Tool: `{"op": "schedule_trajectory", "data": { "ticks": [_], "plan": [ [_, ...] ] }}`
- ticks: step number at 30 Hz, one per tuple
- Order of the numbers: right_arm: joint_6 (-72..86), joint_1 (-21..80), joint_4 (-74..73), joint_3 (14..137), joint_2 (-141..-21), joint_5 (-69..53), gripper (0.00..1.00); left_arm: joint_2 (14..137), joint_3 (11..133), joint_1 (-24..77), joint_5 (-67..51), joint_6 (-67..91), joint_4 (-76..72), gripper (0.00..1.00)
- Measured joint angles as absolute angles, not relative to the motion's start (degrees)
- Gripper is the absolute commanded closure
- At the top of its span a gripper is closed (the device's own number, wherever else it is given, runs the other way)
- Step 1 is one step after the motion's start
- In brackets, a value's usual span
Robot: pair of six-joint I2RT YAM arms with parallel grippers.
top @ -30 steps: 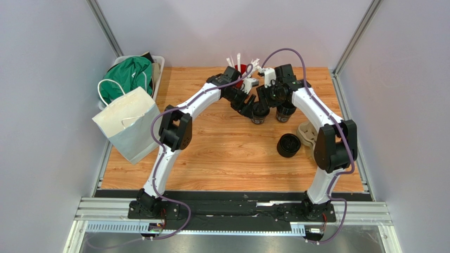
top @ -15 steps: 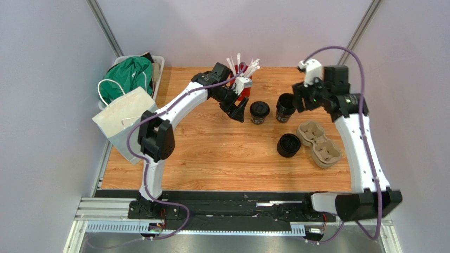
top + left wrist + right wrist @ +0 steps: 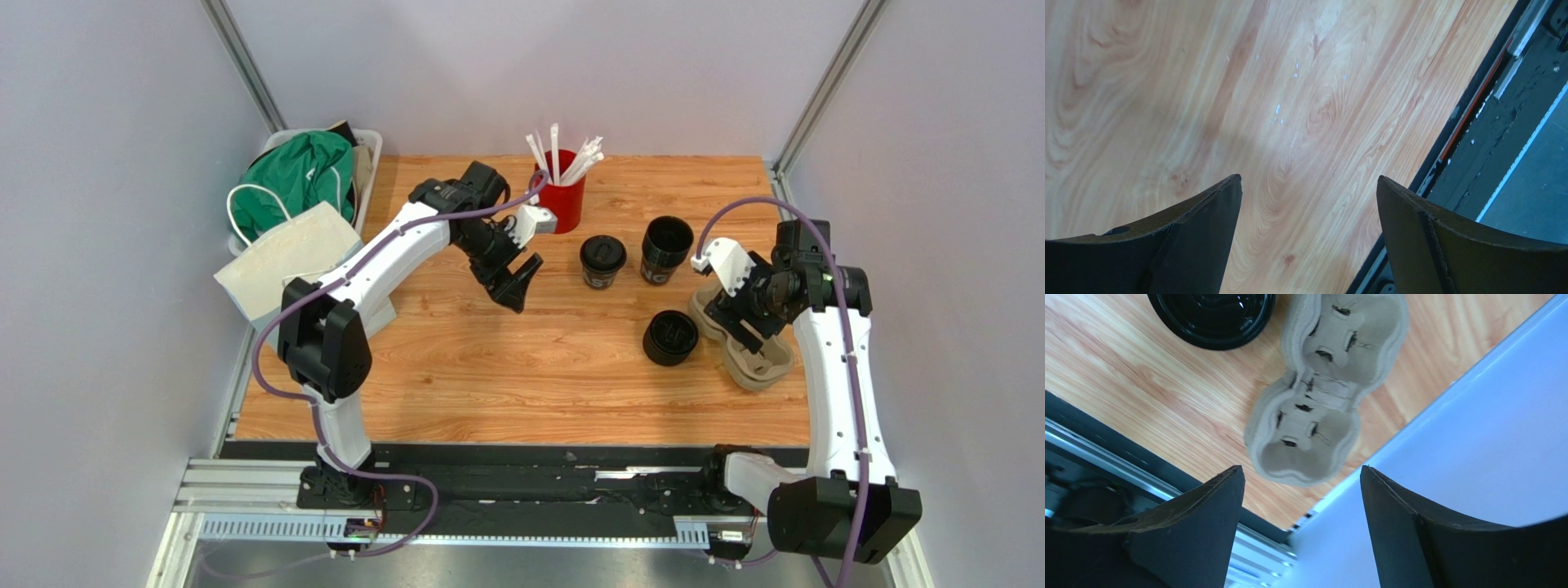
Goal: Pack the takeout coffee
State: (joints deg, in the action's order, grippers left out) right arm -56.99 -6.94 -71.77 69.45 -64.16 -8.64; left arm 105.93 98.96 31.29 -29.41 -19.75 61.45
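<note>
Left jaws open, empty over the wooden counter (image 3: 1229, 92); right jaws open, empty above a pulp carrier (image 3: 1321, 386) near three black cups (image 3: 602, 260) (image 3: 666, 249) (image 3: 671, 337), labels unreadable.

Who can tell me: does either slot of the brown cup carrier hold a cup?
No: the right wrist view shows both slots of the brown cup carrier empty.

Robot lab cell: plain grey panels (image 3: 111, 306) on 3 sides of wood-top table (image 3: 540, 368), aluminium posts (image 3: 242, 64) at far corners, 2 arms (image 3: 390, 243) bolted along near edge.
</note>
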Motion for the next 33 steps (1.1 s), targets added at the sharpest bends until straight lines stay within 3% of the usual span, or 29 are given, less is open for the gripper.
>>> {"op": "schedule_trajectory", "data": {
  "ticks": [5,12,33],
  "plan": [
    [-68.10,-6.94,-72.69,73.28,-65.78,-6.39,0.24,105.32,96.27,30.24,-29.10,-20.51,62.43,0.12],
    [-69.21,-6.94,-73.25,76.42,-73.93,-4.91,0.24,103.26,96.27,30.24,-28.82,-20.78,62.30,0.12],
    [-68.55,-6.94,-60.77,61.34,-77.56,-1.48,0.26,103.22,94.65,30.24,-30.17,-20.82,61.47,0.13]
  ]
}}
